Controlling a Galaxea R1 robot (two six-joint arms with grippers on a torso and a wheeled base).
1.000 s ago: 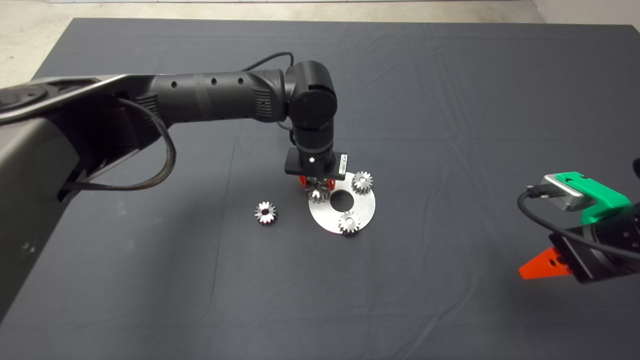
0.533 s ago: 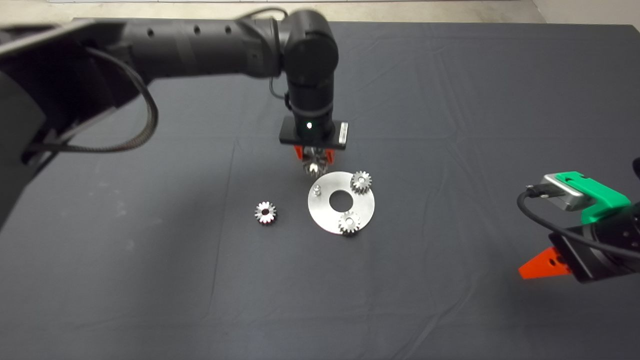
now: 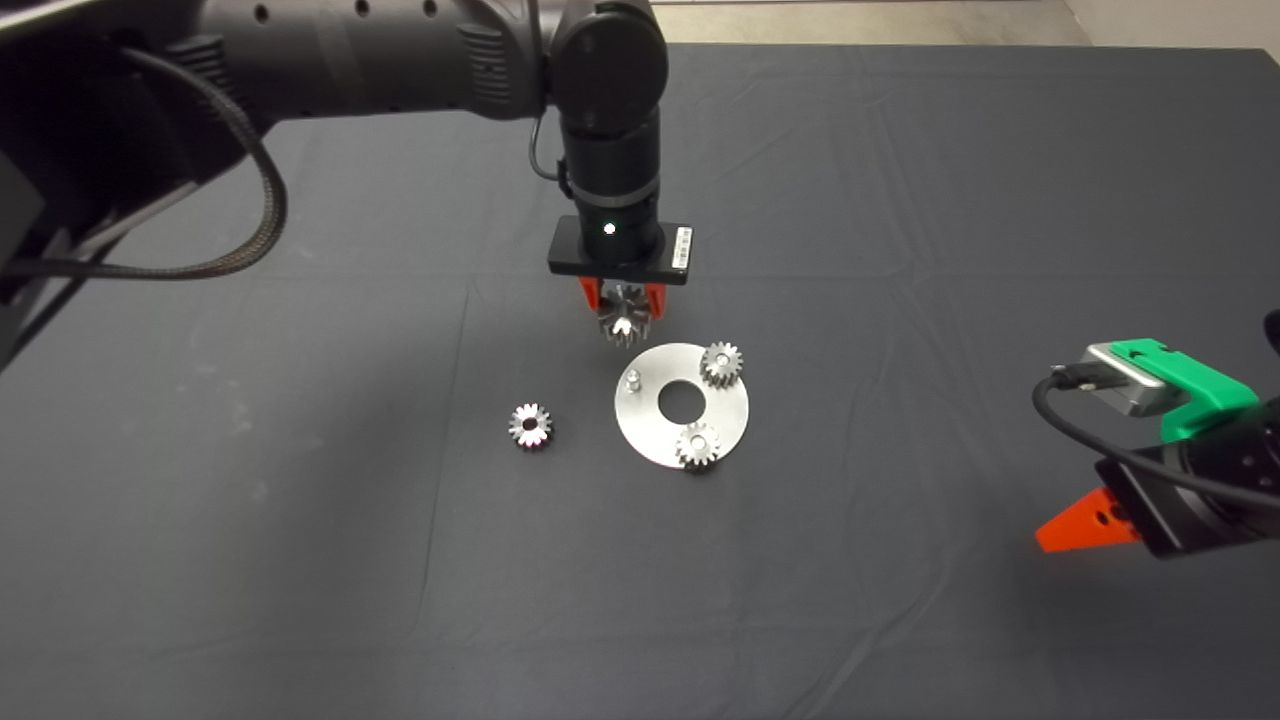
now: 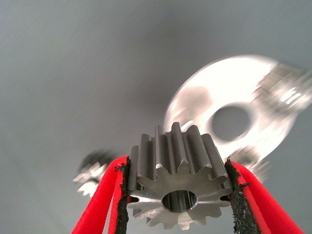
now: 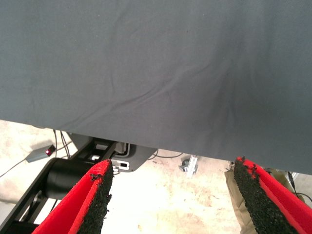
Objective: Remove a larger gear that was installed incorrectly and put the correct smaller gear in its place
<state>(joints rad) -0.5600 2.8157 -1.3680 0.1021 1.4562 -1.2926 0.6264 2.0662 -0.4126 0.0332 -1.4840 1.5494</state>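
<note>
My left claw (image 4: 178, 195) has smooth red plastic fingers faced with rough, crumbly black pads (image 4: 237, 195), and between them sits the larger gear (image 4: 176, 183), brushed steel with a bright machined face. Below, the round plate (image 3: 682, 404) is pale, satin metal. The mat (image 3: 900, 250) under it is matt dark cloth, faintly creased.

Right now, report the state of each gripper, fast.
Left gripper: shut on the larger gear, lifted above the mat.
Right gripper: open, holding nothing, parked at the mat's edge.
</note>
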